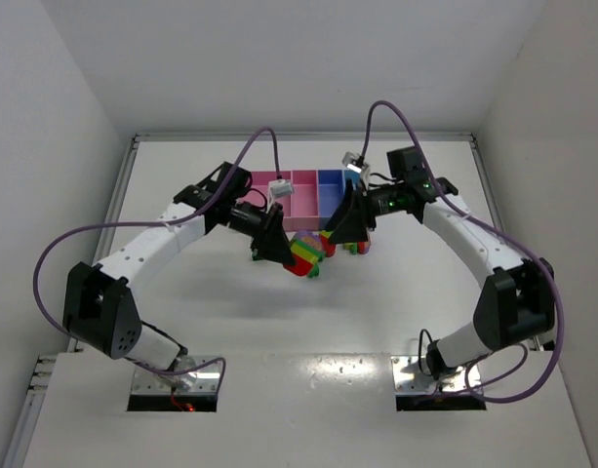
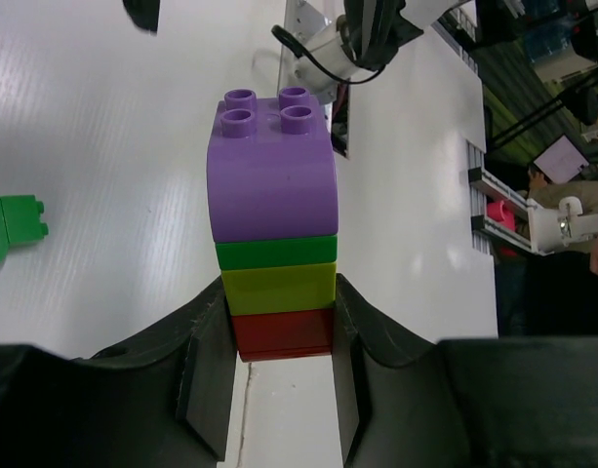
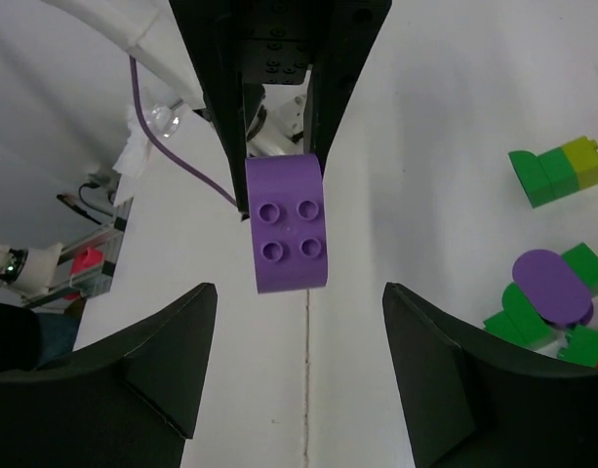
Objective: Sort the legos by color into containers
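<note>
Just in front of the containers (image 1: 300, 202), your left gripper (image 2: 282, 327) is clenched on the red-and-yellow base of a four-colour stack (image 2: 276, 224). Your right gripper (image 3: 299, 297) faces its purple cap (image 3: 289, 229) with fingers spread, a gap on each side (no contact visible). From overhead, both grippers hide most of the stack and the loose legos (image 3: 552, 292) beside it, but the containers are in plain view and look empty.

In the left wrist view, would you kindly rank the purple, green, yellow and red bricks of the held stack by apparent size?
1. Purple brick, clearly largest.
2. Yellow brick and red brick: about alike; red is nearest the camera, so unranked.
3. Green brick, the thinnest band.
</note>
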Controlling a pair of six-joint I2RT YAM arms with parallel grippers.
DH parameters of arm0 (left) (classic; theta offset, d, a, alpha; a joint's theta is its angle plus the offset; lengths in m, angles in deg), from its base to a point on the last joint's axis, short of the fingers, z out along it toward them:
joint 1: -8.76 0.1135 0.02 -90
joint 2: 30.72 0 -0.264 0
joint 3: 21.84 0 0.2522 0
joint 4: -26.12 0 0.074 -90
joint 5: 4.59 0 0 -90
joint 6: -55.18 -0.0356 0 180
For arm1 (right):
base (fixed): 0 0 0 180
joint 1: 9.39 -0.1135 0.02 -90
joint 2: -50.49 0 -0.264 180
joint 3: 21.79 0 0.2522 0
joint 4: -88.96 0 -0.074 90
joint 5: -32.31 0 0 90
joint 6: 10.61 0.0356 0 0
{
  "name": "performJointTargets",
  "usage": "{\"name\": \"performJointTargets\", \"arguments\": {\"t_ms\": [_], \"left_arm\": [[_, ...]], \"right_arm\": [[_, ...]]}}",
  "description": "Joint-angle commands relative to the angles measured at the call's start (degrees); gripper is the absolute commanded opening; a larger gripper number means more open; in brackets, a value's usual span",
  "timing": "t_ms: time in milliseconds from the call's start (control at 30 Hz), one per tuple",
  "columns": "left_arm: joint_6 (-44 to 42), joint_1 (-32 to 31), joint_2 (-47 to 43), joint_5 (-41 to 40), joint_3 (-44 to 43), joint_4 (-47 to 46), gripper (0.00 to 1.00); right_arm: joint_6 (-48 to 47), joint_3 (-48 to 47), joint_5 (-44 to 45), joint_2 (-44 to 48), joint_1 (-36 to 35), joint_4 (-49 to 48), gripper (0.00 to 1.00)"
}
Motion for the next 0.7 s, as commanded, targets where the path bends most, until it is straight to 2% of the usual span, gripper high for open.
{"name": "performJointTargets", "arguments": {"t_ms": [0, 200, 300, 500, 600, 667], "left_arm": [[-0.4, 0.0, 0.5, 1.7, -3.4, -2.2, 0.0], [-0.4, -0.5, 1.7, 1.7, -4.7, -2.2, 0.0], [-0.4, -0.5, 2.2, 1.7, -4.7, -2.2, 0.0], [-0.4, -1.0, 2.2, 0.5, -4.7, -2.7, 0.0], [-0.4, -1.0, 2.7, 0.5, -4.7, -2.7, 0.0], [-0.4, -1.0, 2.7, 0.5, -4.7, -3.2, 0.0]], "right_arm": [[4.2, -2.9, -3.2, -1.4, -1.7, -7.7, 0.69], [8.1, -5.7, -3.7, -4.7, -4.1, -11.8, 0.67], [9.7, -6.4, -4.8, -5.9, -4.6, -13.3, 0.6], [10.9, -6.4, -4.8, -6.5, -5.7, -14.2, 0.4], [10.9, -6.4, -4.8, -6.5, -5.7, -13.5, 0.4], [10.9, -6.4, -4.8, -6.5, -5.7, -13.0, 0.47]]}}
